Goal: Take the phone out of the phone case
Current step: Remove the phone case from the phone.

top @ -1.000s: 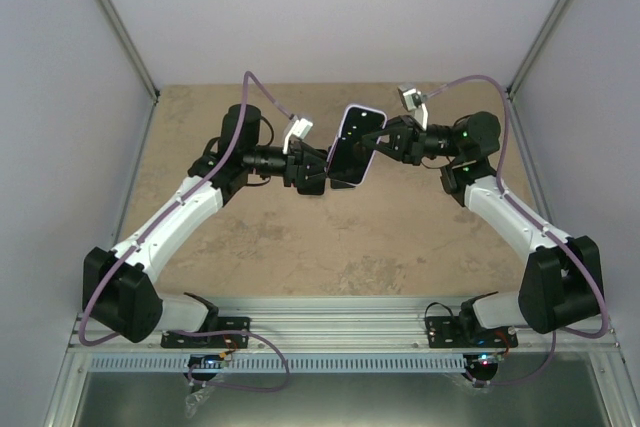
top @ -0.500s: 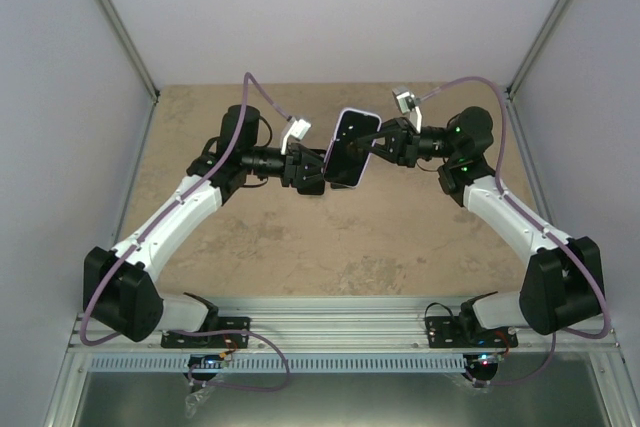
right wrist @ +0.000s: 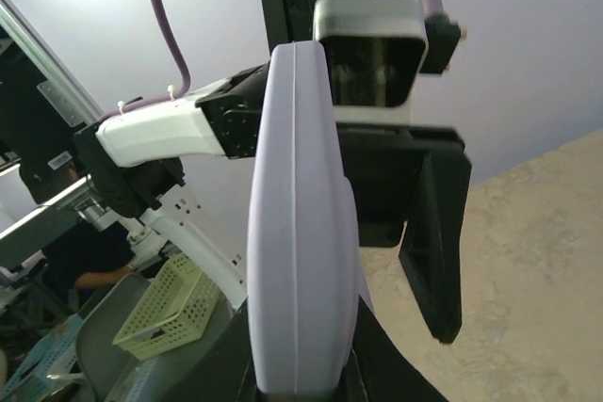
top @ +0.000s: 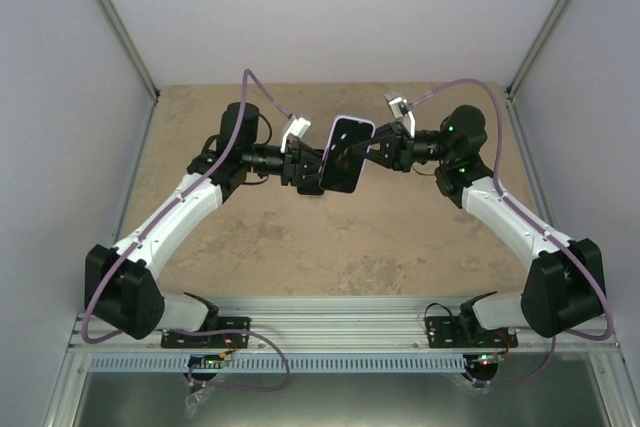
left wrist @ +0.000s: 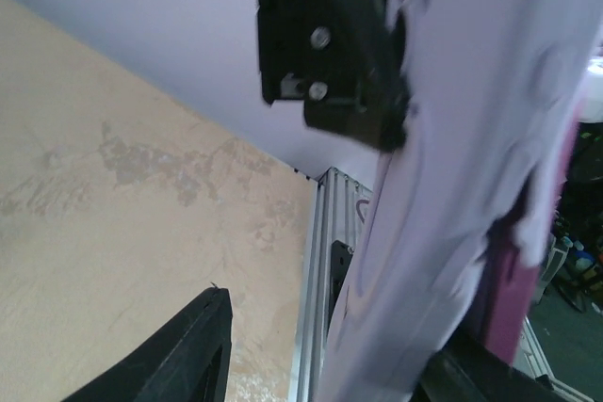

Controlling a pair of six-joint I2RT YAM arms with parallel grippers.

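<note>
2 claws meet over the middle of the table [top: 250,247], and from my seat I see them sharing 1 load. It is the phone case [top: 354,122], lavender, up in the air between them and touching nothing below. The phone [top: 343,157] sits inside it, dark screen toward the overhead camera, with only a pale rim of case showing round it. It hangs tilted, its top end leaning right.

The right gripper [top: 368,150] comes in from the right and has the case by its right long edge. On its wrist camera I look along the thin side of the case, which rises from the bottom of the picture. The dark fingers [right wrist: 382,369] are closed tight against both faces at its base, a narrow pinch holding the case.

The left gripper [top: 320,169] reaches in from the left to the lower left edge. Its jaws stand part-way apart with the case between them. On its wrist camera the right finger [left wrist: 330,54] touches the blurred lavender edge. The left finger [left wrist: 188,360] shows a gap beside the case. Whether that claw truly clamps, I cannot tell.

Beyond the left gripper, off the table, the right wrist view catches 1 green basket [right wrist: 170,319].
</note>
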